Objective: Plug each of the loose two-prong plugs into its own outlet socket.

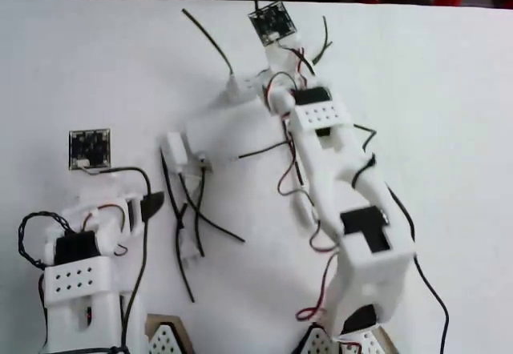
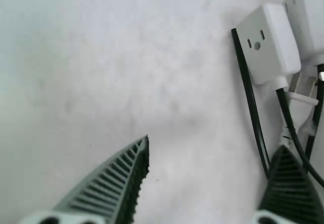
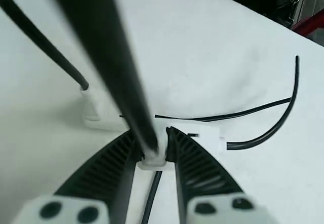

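Right gripper [image 3: 161,135], reaching out over the far middle of the white table [image 1: 449,114], is clamping a white two-prong plug [image 3: 151,159] by its body, with the plug's black cord [image 3: 109,57] rising past the wrist camera. Left gripper [image 2: 212,147] is hanging low near the table's front left, jaws spread wide and nothing between them. A white outlet socket [image 2: 267,42] is lying just beside it with its slots showing, and a second loose plug [image 2: 299,100] is lying unplugged at the socket's end among crossing cords. A small white block [image 3: 93,111], probably another socket, is lying just ahead of the held plug. The prongs are hidden behind the fingers, so a misaligned push seems the main risk. Nothing is bracing the block, so it could skid away, and the stiff cord could twist the plug in the grip.
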